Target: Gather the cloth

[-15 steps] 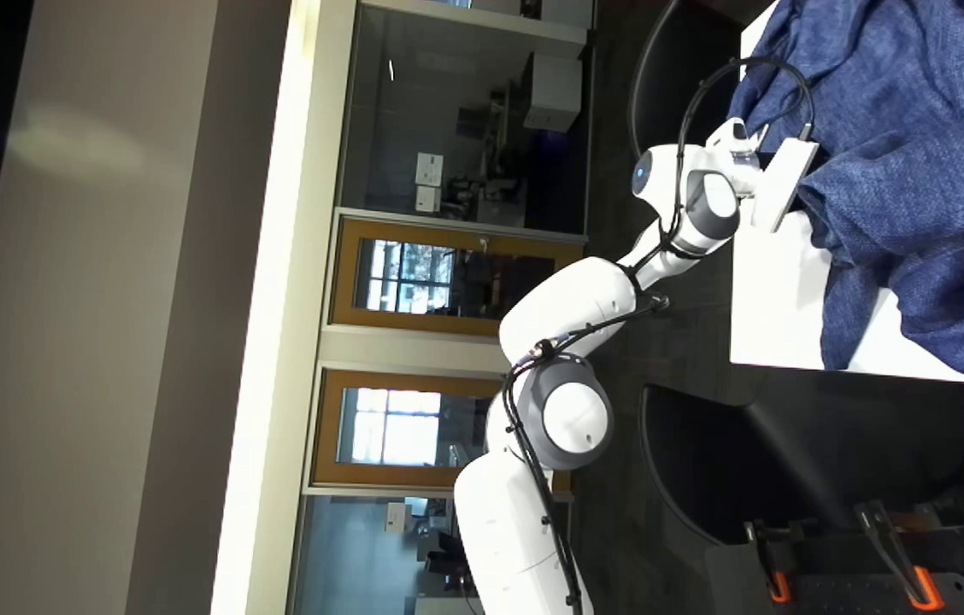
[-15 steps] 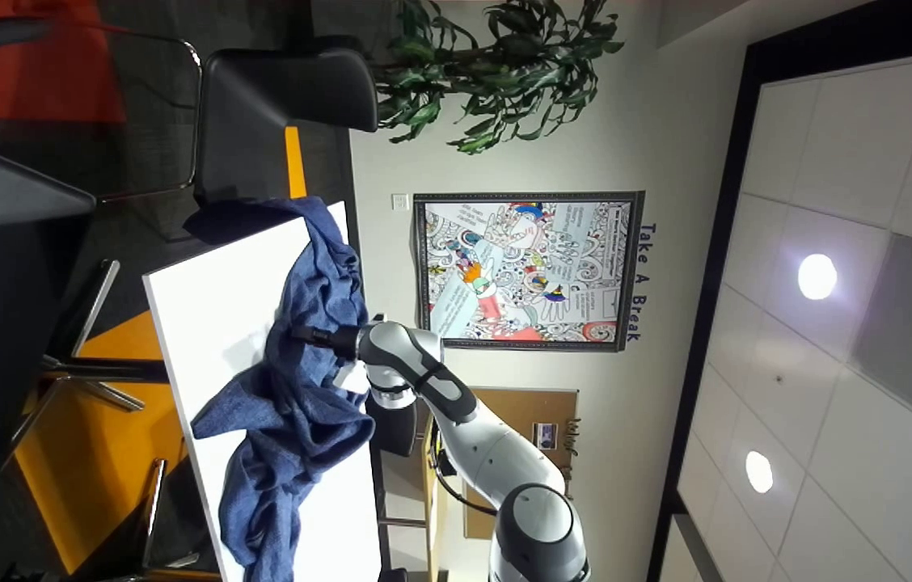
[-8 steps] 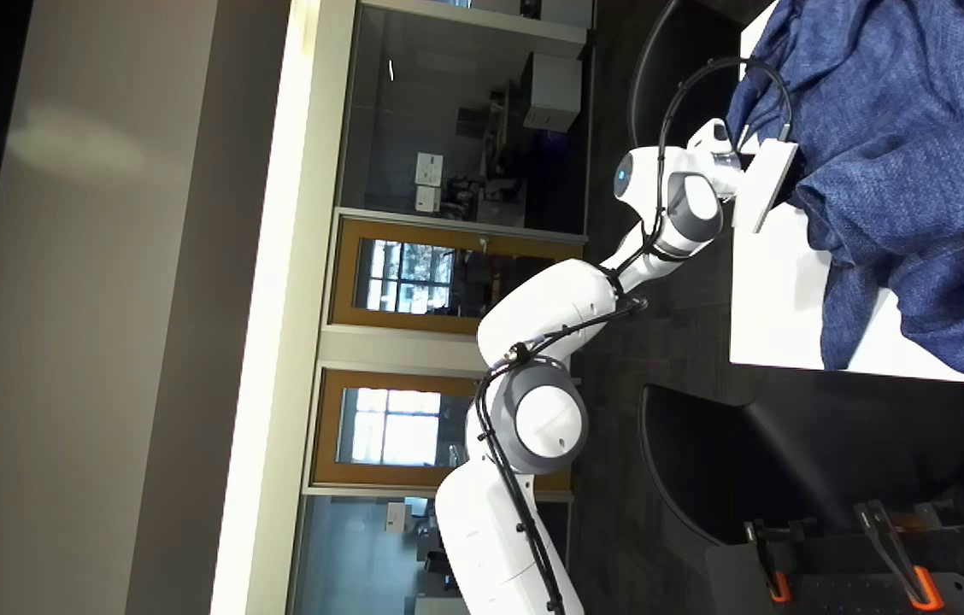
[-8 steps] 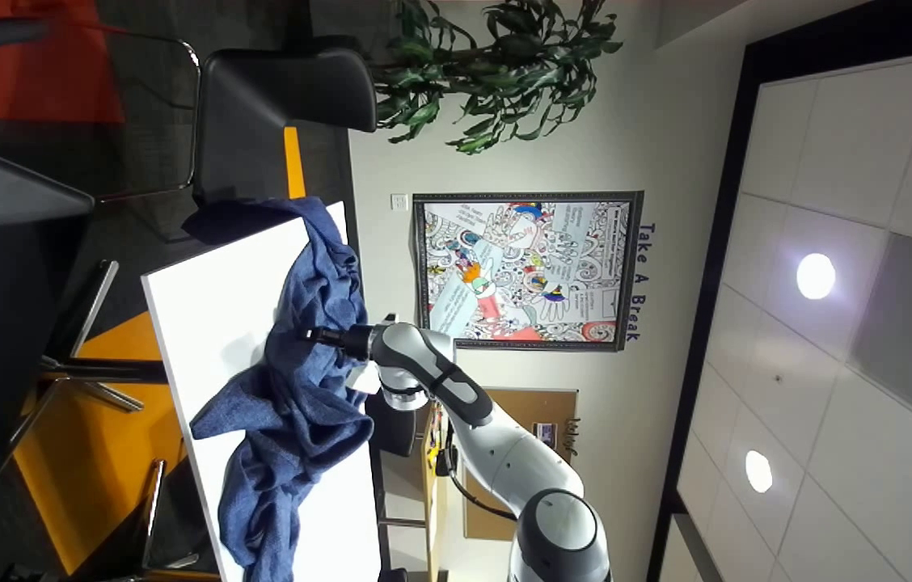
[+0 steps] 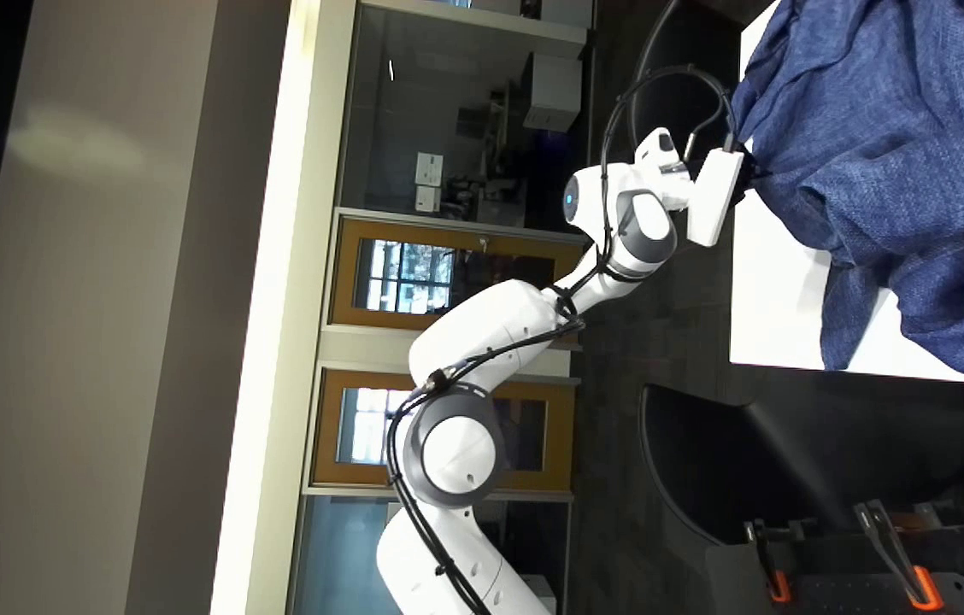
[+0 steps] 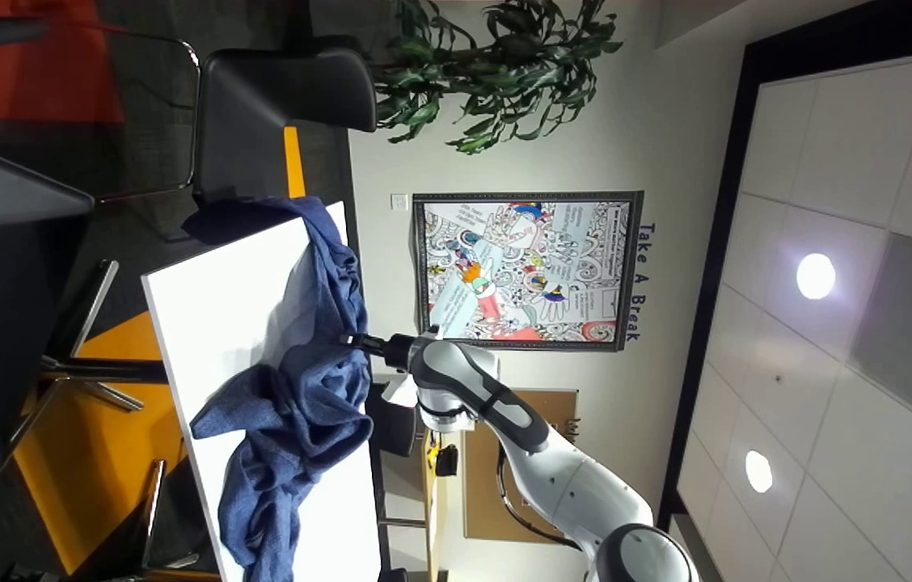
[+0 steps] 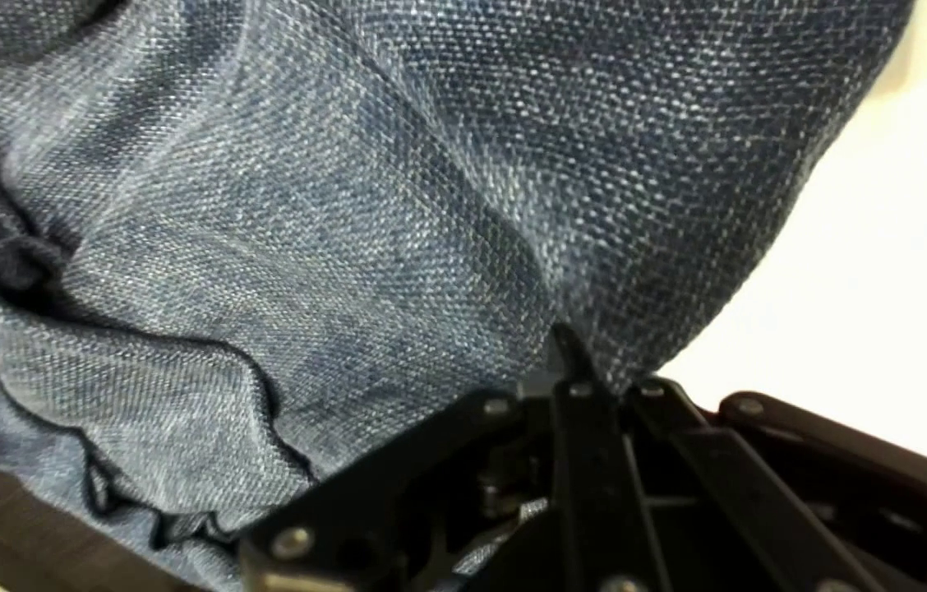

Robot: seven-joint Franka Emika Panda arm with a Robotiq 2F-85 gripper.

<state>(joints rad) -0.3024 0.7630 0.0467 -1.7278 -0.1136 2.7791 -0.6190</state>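
Note:
The dark blue cloth (image 5: 909,154) lies bunched in folds on the white tabletop (image 5: 777,282). In an exterior view the cloth (image 6: 314,404) runs along the table, and one end hangs over the table's far edge. My gripper (image 6: 349,339) is at the cloth's edge near one long side of the table. In the wrist view the black fingers (image 7: 595,370) are closed together on a pinch of the cloth (image 7: 365,222), with creases running into the fingertips. The fabric is drawn towards the gripper (image 5: 753,169). The pinched part between the fingers is mostly hidden.
Black chairs stand round the table, one (image 5: 730,453) close to its edge and another (image 6: 262,121) near the hanging cloth end. Clamps (image 5: 901,555) with orange tips are at the robot's mount. A plant (image 6: 488,81) stands by the wall.
The arm has lifted, and the gripper has moved with it. The cloth at the gripper is pulled along, baring more of the tabletop. The rest of the cloth stays put.

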